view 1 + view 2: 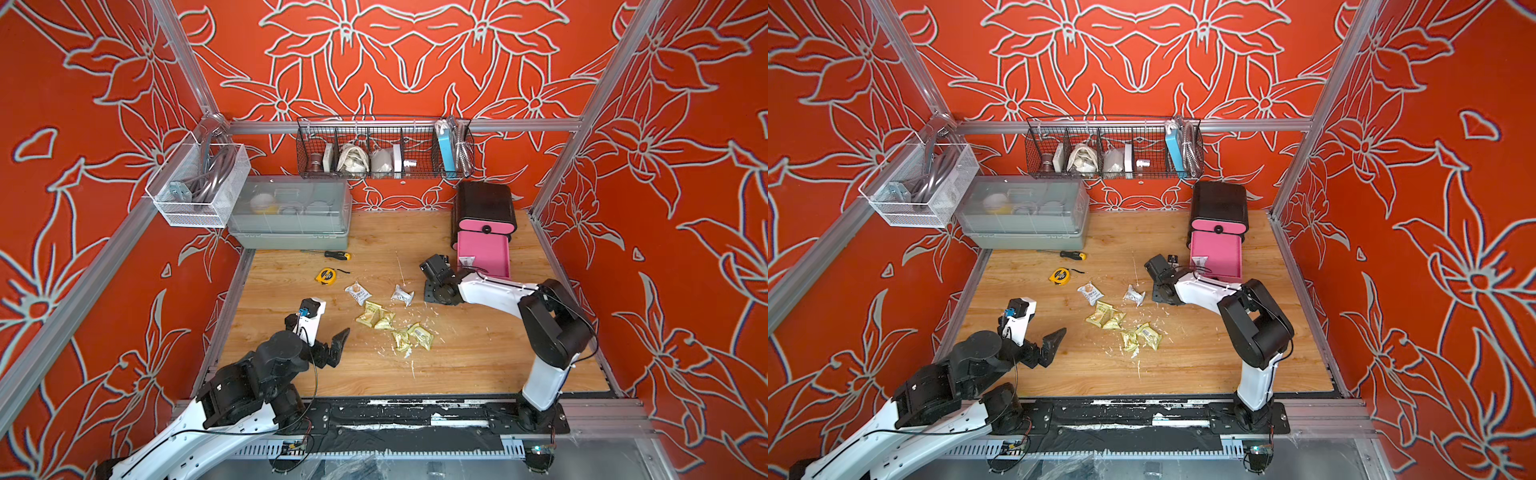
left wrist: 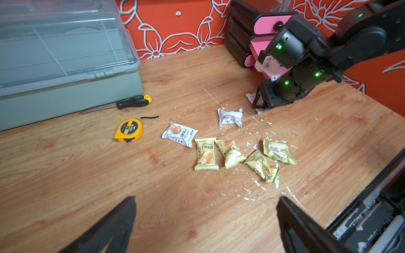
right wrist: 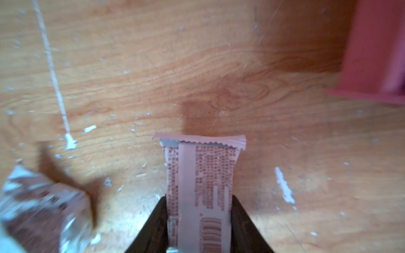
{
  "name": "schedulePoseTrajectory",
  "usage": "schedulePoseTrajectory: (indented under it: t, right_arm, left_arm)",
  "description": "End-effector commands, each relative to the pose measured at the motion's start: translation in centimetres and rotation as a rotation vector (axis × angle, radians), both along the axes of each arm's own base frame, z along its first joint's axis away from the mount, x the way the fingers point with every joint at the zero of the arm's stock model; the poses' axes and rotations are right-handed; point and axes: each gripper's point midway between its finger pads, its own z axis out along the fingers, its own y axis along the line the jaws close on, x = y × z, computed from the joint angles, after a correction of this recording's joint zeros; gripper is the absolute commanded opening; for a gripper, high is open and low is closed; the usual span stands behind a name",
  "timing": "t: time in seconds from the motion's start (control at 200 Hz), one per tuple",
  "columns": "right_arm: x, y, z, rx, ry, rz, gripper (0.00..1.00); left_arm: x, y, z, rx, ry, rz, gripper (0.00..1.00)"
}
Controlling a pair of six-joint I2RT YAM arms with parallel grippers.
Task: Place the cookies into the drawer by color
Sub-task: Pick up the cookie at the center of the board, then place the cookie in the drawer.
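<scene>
My right gripper (image 3: 199, 198) is shut on a white cookie packet (image 3: 199, 175), barcode side up, low over the table beside the drawer (image 1: 484, 253). That pink drawer is pulled out of the black chest (image 1: 484, 203) and holds one white packet (image 1: 466, 262). On the table lie a white packet (image 2: 180, 134), a crumpled white-silver one (image 2: 230, 117) and several yellow-green ones (image 2: 206, 154). My left gripper (image 2: 206, 206) stands open and empty near the front, short of the yellow-green packets.
A grey lidded bin (image 1: 291, 216) stands at the back left, with a screwdriver (image 1: 336, 254) and a yellow tape measure (image 1: 326, 276) in front of it. Wire baskets (image 1: 384, 149) hang on the back wall. White flakes litter the wood around the packets.
</scene>
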Motion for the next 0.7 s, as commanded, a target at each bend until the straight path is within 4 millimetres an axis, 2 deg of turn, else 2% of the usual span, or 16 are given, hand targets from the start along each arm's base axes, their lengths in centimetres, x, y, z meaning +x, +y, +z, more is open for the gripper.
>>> schedulePoseTrajectory:
  t: [0.0,0.205,0.325,0.52,0.696]
  right_arm:
    - [0.0,-0.2,3.5,0.005,-0.084,0.044,0.38]
    - [0.4,-1.4,9.4,-0.035,-0.239,0.145,0.38]
    - [1.4,-3.8,11.4,-0.07,-0.259,0.172,0.37]
    - [3.7,-8.8,11.6,-0.065,-0.214,0.142,0.38]
    - [5.9,-12.7,10.1,-0.138,-0.158,0.075,0.38]
  left_arm:
    - [0.0,0.0,1.1,-0.023,-0.028,-0.003,0.99]
    - [0.0,-0.1,1.0,-0.021,-0.025,-0.005,0.99]
    - [0.0,-0.1,1.1,-0.023,-0.027,-0.007,0.99]
    - [0.0,-0.1,1.1,-0.027,-0.028,-0.008,0.99]
    - [0.0,-0.2,1.2,-0.028,-0.03,-0.01,0.99]
